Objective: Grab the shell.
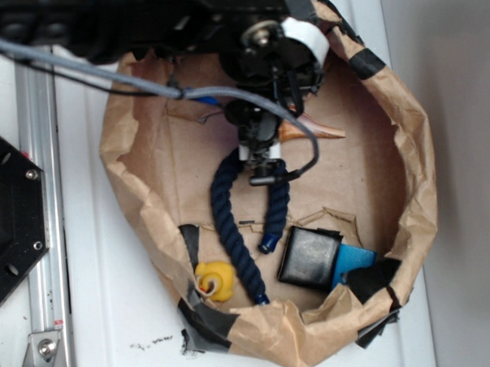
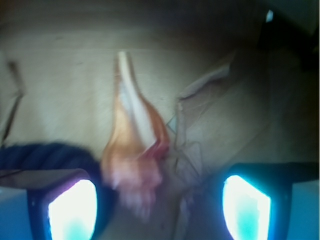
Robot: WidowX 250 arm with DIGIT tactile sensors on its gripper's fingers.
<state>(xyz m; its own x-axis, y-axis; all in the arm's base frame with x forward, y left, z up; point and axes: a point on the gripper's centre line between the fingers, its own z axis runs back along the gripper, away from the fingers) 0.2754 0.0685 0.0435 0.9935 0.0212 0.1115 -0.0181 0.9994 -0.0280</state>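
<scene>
Two views logged. In the exterior view we see a brown paper basin [image 1: 406, 144] patched with black tape, sitting on a white table [image 1: 113, 319]. The black arm reaches in from the top, a grey cable [image 1: 225, 95] looping across it. The gripper [image 1: 262, 154] hangs over the upper middle of the basin floor.

The shell [image 1: 312, 130], orange-tan, lies just beside the gripper; only its pointed tail sticks out from behind the arm. We cannot tell from this view whether it touches the gripper.

In the wrist view the shell [image 2: 134, 145] is blurred, tail pointing away from the camera, wide end nearest, lying on the paper floor between the two fingertips [image 2: 72, 210] but closer to the one on the picture's left. The gripper [image 2: 160, 210] stands wide apart and we see nothing clamped in it.

A navy rope [image 1: 230, 225] curves beneath the gripper; its bend [image 2: 45, 155] reaches up against the shell in the wrist view. Further down the basin: a yellow toy [image 1: 217, 280], a black square [image 1: 309, 258] on a blue piece [image 1: 354, 264].
</scene>
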